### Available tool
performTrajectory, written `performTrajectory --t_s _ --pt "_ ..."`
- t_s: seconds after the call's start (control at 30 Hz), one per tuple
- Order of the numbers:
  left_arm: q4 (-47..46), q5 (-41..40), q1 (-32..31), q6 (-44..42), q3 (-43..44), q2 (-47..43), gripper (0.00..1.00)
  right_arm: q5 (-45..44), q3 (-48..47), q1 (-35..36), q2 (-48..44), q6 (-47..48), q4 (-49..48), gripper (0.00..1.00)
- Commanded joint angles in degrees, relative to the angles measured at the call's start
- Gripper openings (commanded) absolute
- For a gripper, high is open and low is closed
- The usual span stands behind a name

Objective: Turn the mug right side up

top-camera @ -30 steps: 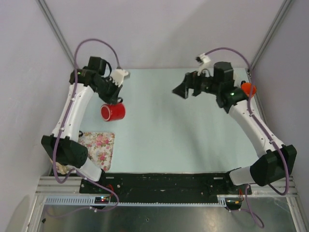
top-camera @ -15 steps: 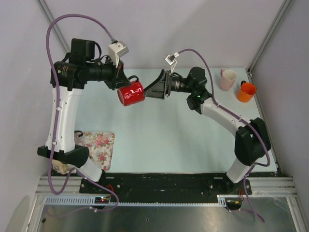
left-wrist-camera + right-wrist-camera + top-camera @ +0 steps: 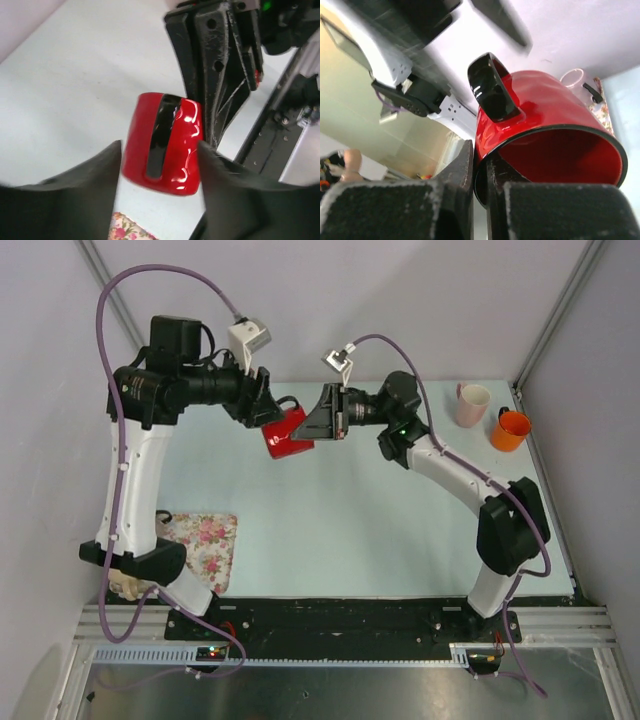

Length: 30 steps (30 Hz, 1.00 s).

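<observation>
Currently I have the mug (image 3: 287,435) off the surface (image 3: 350,530), up in the air at about 11 o'clock from its middle, held by the right arm alone. The left claw (image 3: 265,412) is opening and has let go: in its wrist view the two fingers stand apart on either side of the red wall, and the black handle faces that camera. The right claw (image 3: 479,167) comes in from 3 o'clock and is pinched on the rim, one finger inside the mouth and one outside, so only the right claw is grasping the mug.

I read this as a hand-over. The mug lies roughly on its side with the mouth toward the right arm. A grip on the rim should let that arm swing the mouth upward, which the left arm's earlier grip would not allow. The left claw has already left the mug to the pinch.

Around it, a pink mug (image 3: 472,405) and an orange mug (image 3: 512,430) stand close together at 2 o'clock, well apart from the exchange. A floral cloth (image 3: 205,545) lies at 8 o'clock beside the left base. What stands in the way is mostly the arms themselves. The two claws are crowded nose to nose, so the left one needs to back off toward 9 o'clock before any rotation.
</observation>
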<state>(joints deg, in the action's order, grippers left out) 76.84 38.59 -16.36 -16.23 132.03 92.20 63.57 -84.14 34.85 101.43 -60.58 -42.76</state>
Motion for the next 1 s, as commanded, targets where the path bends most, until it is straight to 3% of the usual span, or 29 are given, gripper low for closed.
performTrajectory --t_s 0.0,0.07,0.13,0.2,0.33,0.47,0.6,0.83,0.97 --pt "-6.47 -11.73 0.33 3.36 0.57 -0.16 0.86 -6.61 -2.98 -5.94 -6.21 18.88 29.07 0.0" --pt "-6.78 -18.62 0.36 2.55 0.55 -0.02 0.96 -18.75 -7.23 -8.22 -7.71 33.21 50.13 0.0" --pt "-7.27 -26.65 0.69 2.31 0.85 0.19 0.99 -33.29 -12.31 -10.35 -6.96 42.57 65.24 0.0" --pt "-7.63 -33.61 0.91 1.17 -0.22 -0.09 0.99 -47.37 -17.21 -12.73 -4.51 47.84 74.95 0.0" --pt "-8.05 -39.63 0.97 -1.37 -8.88 -1.9 1.0 -63.39 -25.94 -18.04 4.4 54.0 85.76 0.0" --pt "-8.39 -41.79 1.12 -3.56 -20.5 -5.34 1.0 -70.65 -36.77 -21.28 14.59 58.31 95.59 0.0" --pt "-8.91 -37.74 2.94 -6.12 -32.5 -8.99 1.0 -74.31 -39.86 -24.4 19.58 60.16 98.22 0.0" --pt "-8.97 -37.68 5.04 -13.36 -52.49 -12.81 1.0 -72.1 -34.0 -28.94 22.09 61.31 95.78 0.0" --pt "-9.02 -40.83 5.11 -16.46 -58.56 -13.03 1.0 -72.53 -29.27 -30.3 22.98 60.92 92.03 0.0"
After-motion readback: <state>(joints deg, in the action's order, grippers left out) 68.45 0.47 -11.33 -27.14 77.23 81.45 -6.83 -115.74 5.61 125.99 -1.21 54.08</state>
